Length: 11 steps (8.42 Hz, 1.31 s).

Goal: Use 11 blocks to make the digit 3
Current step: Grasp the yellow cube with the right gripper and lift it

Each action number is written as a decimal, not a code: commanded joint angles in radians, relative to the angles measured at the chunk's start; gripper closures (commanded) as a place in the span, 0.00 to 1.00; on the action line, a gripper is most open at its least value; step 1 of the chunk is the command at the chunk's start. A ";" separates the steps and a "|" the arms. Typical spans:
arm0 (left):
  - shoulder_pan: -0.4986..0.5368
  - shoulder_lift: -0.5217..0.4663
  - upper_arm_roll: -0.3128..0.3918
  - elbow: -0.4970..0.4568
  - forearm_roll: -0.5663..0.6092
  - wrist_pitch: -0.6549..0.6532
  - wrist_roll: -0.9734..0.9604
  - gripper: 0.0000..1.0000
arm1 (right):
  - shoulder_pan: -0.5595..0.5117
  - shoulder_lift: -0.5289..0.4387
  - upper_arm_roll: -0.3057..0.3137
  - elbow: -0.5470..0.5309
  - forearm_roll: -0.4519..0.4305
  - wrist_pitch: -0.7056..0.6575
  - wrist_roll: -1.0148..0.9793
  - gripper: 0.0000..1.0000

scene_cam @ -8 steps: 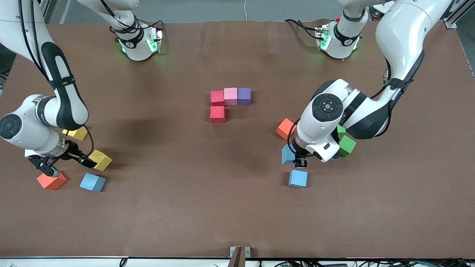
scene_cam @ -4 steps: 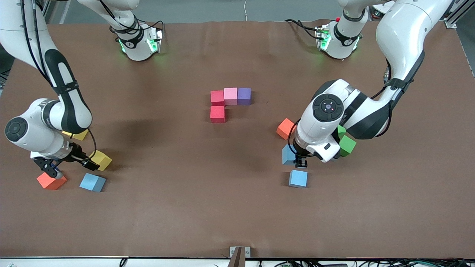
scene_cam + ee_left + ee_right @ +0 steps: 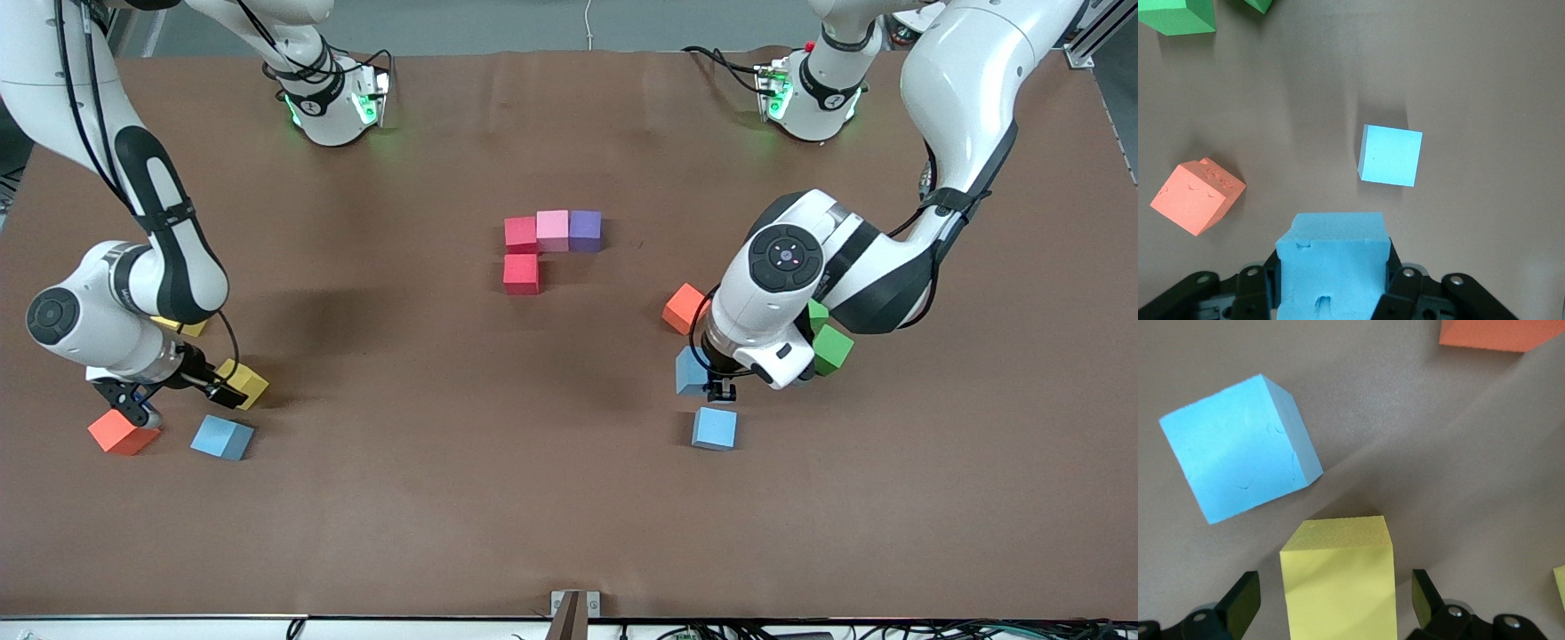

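My left gripper (image 3: 718, 387) (image 3: 1331, 300) is shut on a light blue block (image 3: 690, 370) (image 3: 1331, 257), beside another light blue block (image 3: 714, 428) (image 3: 1390, 155) that lies nearer the front camera. My right gripper (image 3: 227, 392) (image 3: 1336, 603) is open with its fingers on either side of a yellow block (image 3: 249, 381) (image 3: 1338, 573) on the table, with gaps on both sides. In the table's middle stand a red (image 3: 521, 234), a pink (image 3: 552, 228) and a purple block (image 3: 585, 229) in a row, with a second red block (image 3: 521, 273) nearer the front camera.
Near the right gripper lie a light blue block (image 3: 222, 437) (image 3: 1238, 447), an orange block (image 3: 123, 433) (image 3: 1498, 333) and a second yellow block (image 3: 182, 326). Near the left gripper lie an orange block (image 3: 685, 307) (image 3: 1197, 199) and two green blocks (image 3: 833, 348) (image 3: 1178, 17).
The right arm has lowered its open gripper around the yellow block. The left arm and all blocks have not moved.
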 commanded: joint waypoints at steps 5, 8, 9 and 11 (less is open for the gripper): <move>-0.009 -0.010 0.004 0.006 -0.012 -0.015 0.001 0.71 | 0.002 0.016 0.010 -0.002 0.005 -0.019 0.006 0.79; -0.011 -0.010 0.004 0.006 -0.013 -0.015 0.001 0.71 | 0.039 -0.025 0.015 0.027 0.001 -0.117 0.006 0.98; -0.012 -0.010 0.004 0.006 -0.013 -0.015 0.001 0.71 | 0.094 -0.059 0.014 0.056 -0.012 -0.179 0.003 0.98; -0.012 -0.010 0.004 0.006 -0.013 -0.015 0.001 0.71 | 0.201 -0.098 0.015 0.141 -0.027 -0.353 0.010 0.98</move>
